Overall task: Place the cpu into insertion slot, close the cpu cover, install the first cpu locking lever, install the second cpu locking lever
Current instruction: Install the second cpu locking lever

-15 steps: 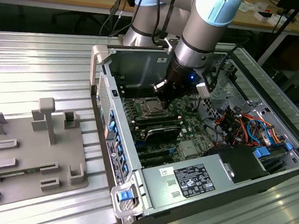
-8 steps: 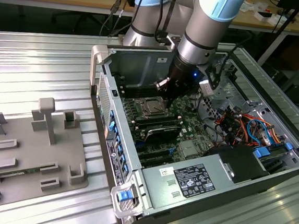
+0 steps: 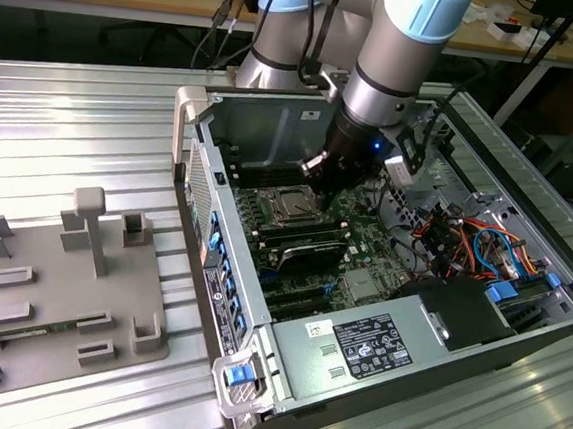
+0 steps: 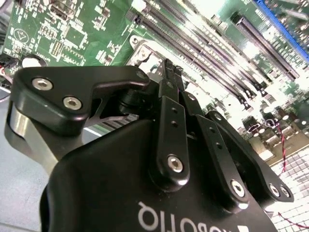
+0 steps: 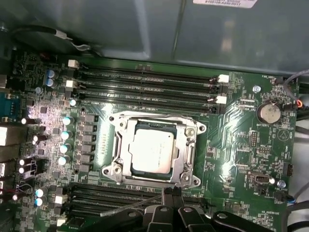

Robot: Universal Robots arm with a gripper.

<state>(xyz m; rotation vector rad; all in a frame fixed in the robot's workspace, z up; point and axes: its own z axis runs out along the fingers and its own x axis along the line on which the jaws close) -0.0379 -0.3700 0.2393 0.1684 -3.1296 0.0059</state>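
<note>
In the first wrist view the cpu [image 5: 152,151], a dull silver square, lies in the insertion slot [image 5: 192,180] on the green board. The cpu cover [image 5: 120,145], a silvery frame, lies flat around it. A thin metal lever [image 5: 130,205] runs slantwise along the slot's near side up to my fingertips. My gripper [image 5: 172,191] is just off that edge, its black fingers pressed together. In the exterior view the gripper [image 3: 316,167] hangs low inside the case, right beside the slot [image 3: 292,207]. The second wrist view shows the fingers [image 4: 170,72] closed, over a corner of the slot [image 4: 143,51].
Long black memory slots [image 5: 145,79] flank the socket on both sides. The open case [image 3: 223,269] holds a grey power supply [image 3: 355,346] and bundled cables [image 3: 465,235]. A grey fixture plate [image 3: 59,295] lies on the ribbed metal table at the exterior view's left.
</note>
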